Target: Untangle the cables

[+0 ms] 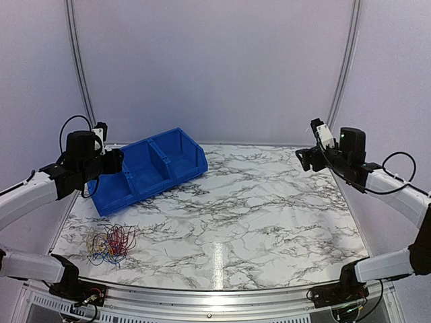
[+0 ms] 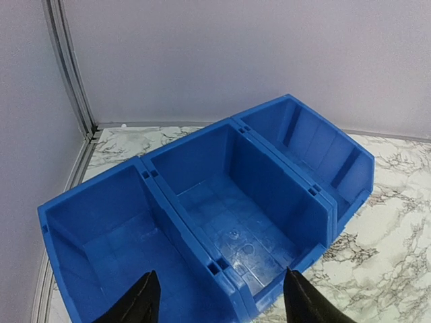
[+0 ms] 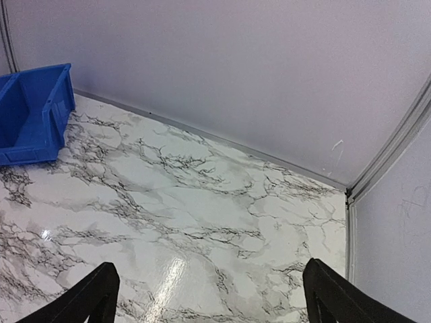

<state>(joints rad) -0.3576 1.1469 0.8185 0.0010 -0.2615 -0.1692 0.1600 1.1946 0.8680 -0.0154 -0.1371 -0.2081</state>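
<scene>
One tangle of cables (image 1: 111, 243): hair-thin wires in red, blue, pale yellow and dark strands, looped over one another in a loose heap. It lies flat on the counter (image 1: 269, 222) at its near-left corner, close to the front rail and the left edge, and well apart from both grippers. One blue bin (image 1: 151, 167), plastic, with three open-topped compartments in a row, set askew on the far-left part of the counter, beyond the cables and not touching them. One left gripper (image 1: 116, 161), raised above the left end of the bin, its wrist camera looking down into the compartments; jaws partly open, the two dark fingertips (image 2: 138, 303) showing at the bottom edge of that view. One right gripper (image 1: 302, 159), raised over the far-right side of the counter, well apart from bin and cables; jaws spread wide, dark fingertips (image 3: 94, 299) at the lower corners of its own view, marble surface below them and one end of the bin at the upper left. One counter, white marble pattern with grey veining, glossy, a streak of glare near the front centre. Pale lilac wall panels (image 1: 215, 67), several, enclosing the counter at back and sides, joined by grey metal strips.
</scene>
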